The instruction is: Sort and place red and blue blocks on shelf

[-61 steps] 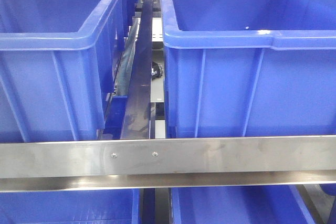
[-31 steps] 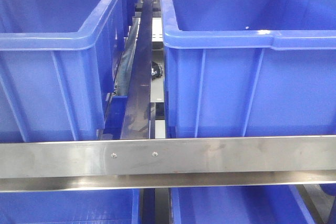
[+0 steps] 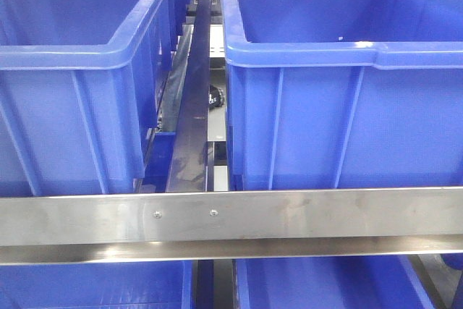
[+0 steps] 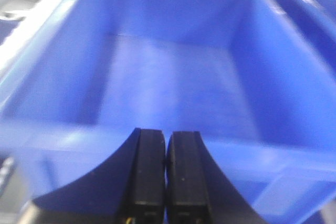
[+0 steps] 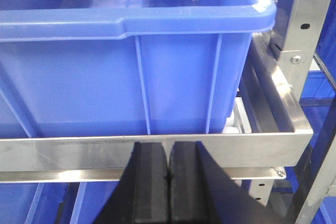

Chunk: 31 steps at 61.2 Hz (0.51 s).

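The red and blue blocks are out of view in every frame. The shelf's brushed-steel front rail [image 3: 304,215] runs across the front view, and neither gripper shows there. In the left wrist view my left gripper [image 4: 166,136] is shut with nothing in it, hanging over the near rim of a blue bin [image 4: 168,77] whose visible inside is bare. In the right wrist view my right gripper [image 5: 169,146] is also shut on nothing, just in front of the shelf rail [image 5: 79,148].
Two large blue bins [image 3: 72,92] [image 3: 340,99] stand side by side on the shelf, with a dark steel divider [image 3: 194,106] between them. More blue bins [image 3: 318,284] sit on the tier below. A perforated steel upright [image 5: 296,19] stands at the shelf's right end.
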Each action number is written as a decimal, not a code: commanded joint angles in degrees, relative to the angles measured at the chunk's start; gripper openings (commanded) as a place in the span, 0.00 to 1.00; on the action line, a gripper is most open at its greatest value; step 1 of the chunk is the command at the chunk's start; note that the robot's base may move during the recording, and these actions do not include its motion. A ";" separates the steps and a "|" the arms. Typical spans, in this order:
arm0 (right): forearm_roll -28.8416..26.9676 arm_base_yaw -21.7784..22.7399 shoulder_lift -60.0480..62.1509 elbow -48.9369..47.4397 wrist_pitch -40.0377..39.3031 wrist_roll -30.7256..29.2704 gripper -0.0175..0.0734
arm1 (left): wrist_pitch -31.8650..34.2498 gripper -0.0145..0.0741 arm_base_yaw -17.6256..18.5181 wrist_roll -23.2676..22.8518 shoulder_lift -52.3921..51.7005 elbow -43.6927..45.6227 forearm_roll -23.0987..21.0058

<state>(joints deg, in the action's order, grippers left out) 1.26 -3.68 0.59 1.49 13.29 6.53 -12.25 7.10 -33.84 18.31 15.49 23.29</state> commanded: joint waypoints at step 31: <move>0.68 0.34 1.18 -1.04 -4.37 -0.07 0.25 | 9.32 0.31 -3.25 -0.13 -19.56 -17.38 -5.96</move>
<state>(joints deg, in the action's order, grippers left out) 1.26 -3.68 0.59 1.49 13.58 6.63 -7.70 4.20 -33.84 -0.26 -0.56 18.44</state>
